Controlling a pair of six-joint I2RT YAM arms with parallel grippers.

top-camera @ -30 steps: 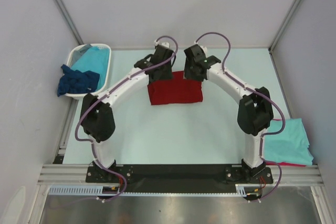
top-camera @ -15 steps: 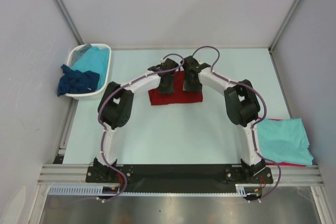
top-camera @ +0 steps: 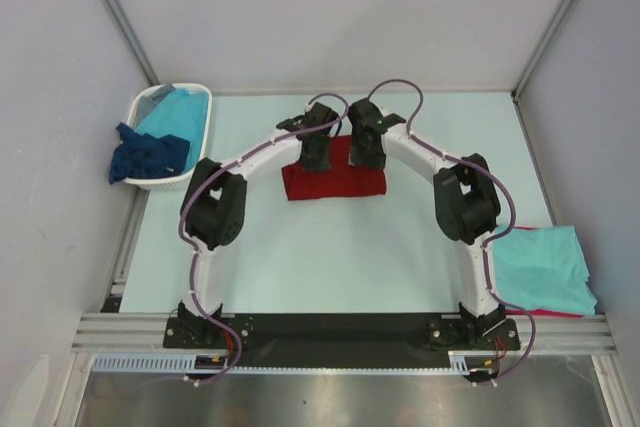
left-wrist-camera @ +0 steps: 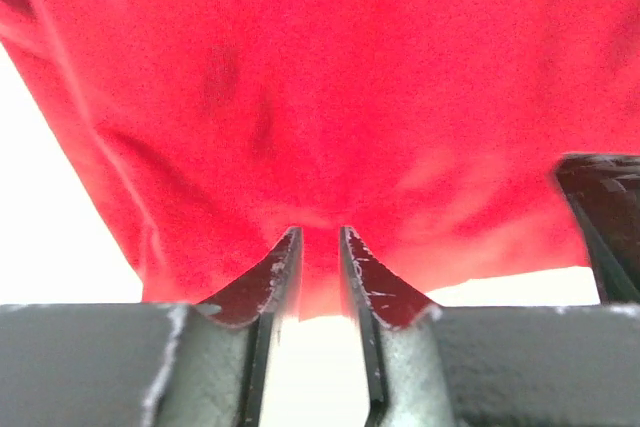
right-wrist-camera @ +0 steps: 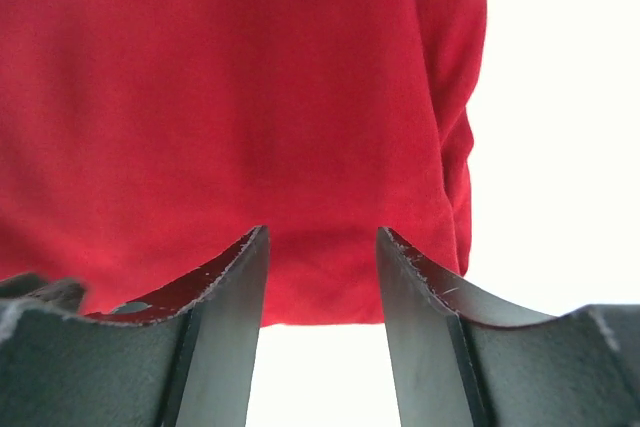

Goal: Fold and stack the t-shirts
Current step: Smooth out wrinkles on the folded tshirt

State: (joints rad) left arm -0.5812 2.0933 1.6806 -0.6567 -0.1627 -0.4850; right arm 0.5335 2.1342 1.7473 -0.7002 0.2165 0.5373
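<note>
At the centre of the overhead frame, the dark red soft-cloth short-sleeved t-shirt (top-camera: 335,182) lies as a folded rectangle on the pale green tabletop (top-camera: 330,257), with both grippers over its middle. My right gripper (right-wrist-camera: 322,237) has its fingers spread, with nothing between them. My left gripper (left-wrist-camera: 318,237) shows only a narrow gap, and I cannot tell whether it pinches cloth. I should catch every layer at both corners evenly and move both arms together, so the fold stays square.
</note>
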